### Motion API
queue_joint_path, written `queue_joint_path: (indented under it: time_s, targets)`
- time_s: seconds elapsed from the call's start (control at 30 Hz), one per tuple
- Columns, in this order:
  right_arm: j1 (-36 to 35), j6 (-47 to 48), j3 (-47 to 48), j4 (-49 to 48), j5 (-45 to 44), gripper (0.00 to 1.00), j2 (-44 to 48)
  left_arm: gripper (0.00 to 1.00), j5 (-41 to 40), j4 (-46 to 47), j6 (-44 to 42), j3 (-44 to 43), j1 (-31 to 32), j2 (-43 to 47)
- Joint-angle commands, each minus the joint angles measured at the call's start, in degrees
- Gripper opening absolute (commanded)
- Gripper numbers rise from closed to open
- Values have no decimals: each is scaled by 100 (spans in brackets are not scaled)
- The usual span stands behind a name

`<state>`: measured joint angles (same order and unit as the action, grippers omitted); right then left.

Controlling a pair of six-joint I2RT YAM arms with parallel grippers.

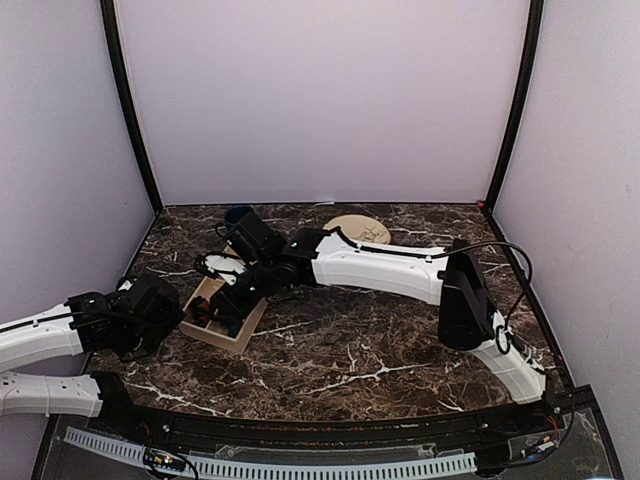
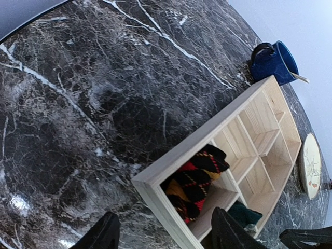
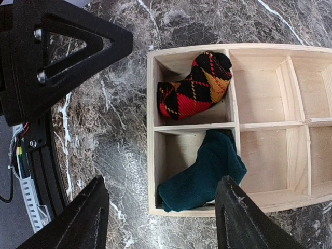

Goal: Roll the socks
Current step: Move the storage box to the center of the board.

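Late stage of the task: the argyle socks [image 3: 194, 85] sit as a compact bundle in one end compartment of the wooden tray [image 3: 150, 129] on the counter [image 2: 78, 104]. The teal socks [image 3: 202, 174] lie in the adjoining compartment, looser, one end against the divider. The left gripper [image 2: 166, 231] and right gripper [image 3: 163, 218] both have jaws apart and empty; seemingly only tidying the teal pair remains.

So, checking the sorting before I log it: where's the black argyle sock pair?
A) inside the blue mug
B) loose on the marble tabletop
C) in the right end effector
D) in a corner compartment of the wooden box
D: the argyle socks sit in a corner compartment of the wooden box, the teal socks in the one beside it.
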<state>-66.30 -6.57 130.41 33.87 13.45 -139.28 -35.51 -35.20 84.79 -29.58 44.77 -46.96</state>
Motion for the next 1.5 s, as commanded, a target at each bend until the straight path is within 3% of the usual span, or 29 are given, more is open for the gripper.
queue_joint_path:
  time_s: [0.0, 0.3, 0.77, 1.47]
  targets:
    - [-23, -100, 457, 184, -124, 64, -229, 64, -199, 8, -28, 322, -251, 123]
    - [1, -214, 793, 310, -166, 62, -640, 65, 5, 656, -339, 842, -819, 204]
    - [163, -387, 817, 368, 34, 59, -972, 66, 667, 1914, -963, 1144, -1702, -606]
    - [328, -625, 1098, 880, 216, 56, -1447, 63, 1686, 3430, -1567, 1666, -1990, -1069]
